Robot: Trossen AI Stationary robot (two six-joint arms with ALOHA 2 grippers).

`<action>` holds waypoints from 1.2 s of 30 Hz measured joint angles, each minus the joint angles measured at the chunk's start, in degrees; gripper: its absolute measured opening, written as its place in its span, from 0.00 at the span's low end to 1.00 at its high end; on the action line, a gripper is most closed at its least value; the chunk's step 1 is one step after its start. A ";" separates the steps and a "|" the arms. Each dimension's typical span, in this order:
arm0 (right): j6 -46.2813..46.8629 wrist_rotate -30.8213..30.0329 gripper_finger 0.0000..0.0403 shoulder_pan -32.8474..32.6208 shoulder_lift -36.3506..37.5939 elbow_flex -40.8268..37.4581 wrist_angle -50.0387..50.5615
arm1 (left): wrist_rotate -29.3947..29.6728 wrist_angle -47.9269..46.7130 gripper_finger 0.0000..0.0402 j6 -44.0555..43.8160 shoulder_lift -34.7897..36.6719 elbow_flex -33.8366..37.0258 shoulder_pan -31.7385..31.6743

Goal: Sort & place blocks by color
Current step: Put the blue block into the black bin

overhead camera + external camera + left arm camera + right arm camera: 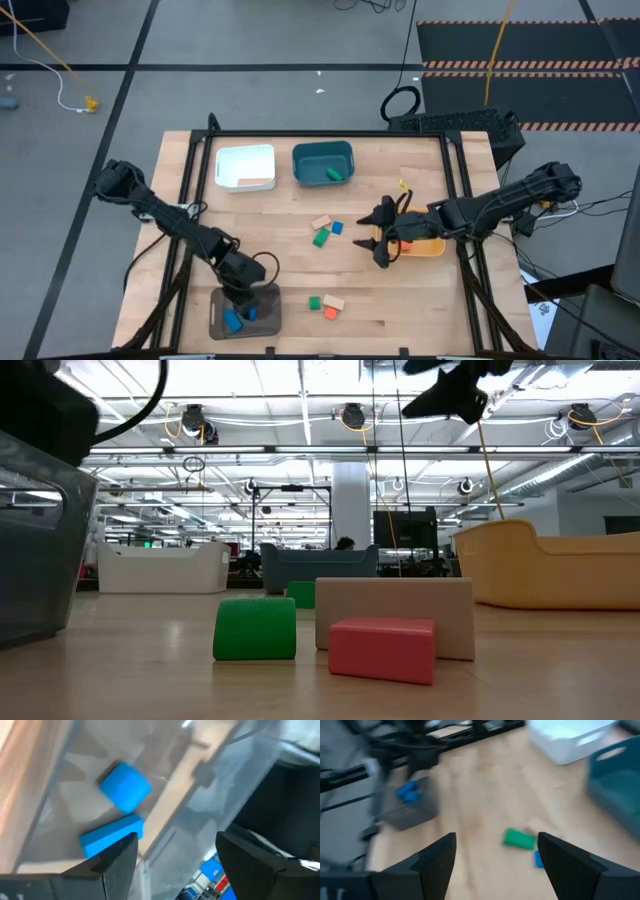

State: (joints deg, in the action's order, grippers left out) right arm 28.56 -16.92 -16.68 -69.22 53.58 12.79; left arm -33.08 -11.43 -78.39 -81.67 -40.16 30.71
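- So the sort is maybe halfway, judging by what's where. The grey bin (222, 303) at the near left edge of the table has two blue blocks (238, 318) in it, and the left wrist view shows them lying side by side on the bin floor, a cube and a short brick.
- The teal bin (322, 160) at the far side has a green block (334, 173) in it. The white bin (245, 167) next to it has something tan-ish in one corner, can't really tell what.
- The left gripper (175, 865) hangs right over the grey bin with fingers spread and nothing between them, so I'd guess that drop is done.
- The right gripper (379, 243) is above the table just beside the yellow bin (430, 247), fingers spread wide too, empty. Its arm covers most of that bin, but I can see a reddish-orange block inside.
- Still loose mid-table: a tan block (321, 222), a green one (320, 238) and a small blue one (337, 228), bunched close together.
- Nearer the front: another green block (255, 628), a tan brick (395, 605) and a red block (382, 648), basically touching.
- Six left by my count. Those tight clusters look like the annoying part, since fingers could nudge a neighbour while grabbing.
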 joint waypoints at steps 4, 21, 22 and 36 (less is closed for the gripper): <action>-4.71 -2.61 0.67 1.64 -1.26 -0.02 -0.41 | -0.09 7.37 0.66 0.08 0.00 0.00 -1.51; -15.02 -2.54 0.67 6.63 -12.39 -0.02 -4.75 | 5.35 26.39 0.65 21.32 1.16 0.00 -13.19; -18.36 -2.50 0.67 6.63 -12.43 -0.02 -4.59 | 5.99 27.22 0.65 24.10 1.16 0.00 -14.01; -50.73 -2.56 0.67 8.91 -16.28 0.02 -5.42 | 9.67 45.40 0.66 47.60 1.16 0.00 -19.96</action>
State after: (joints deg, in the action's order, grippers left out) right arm -22.17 -19.49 -7.76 -85.50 53.60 7.36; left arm -23.42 33.98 -30.80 -80.51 -40.16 10.76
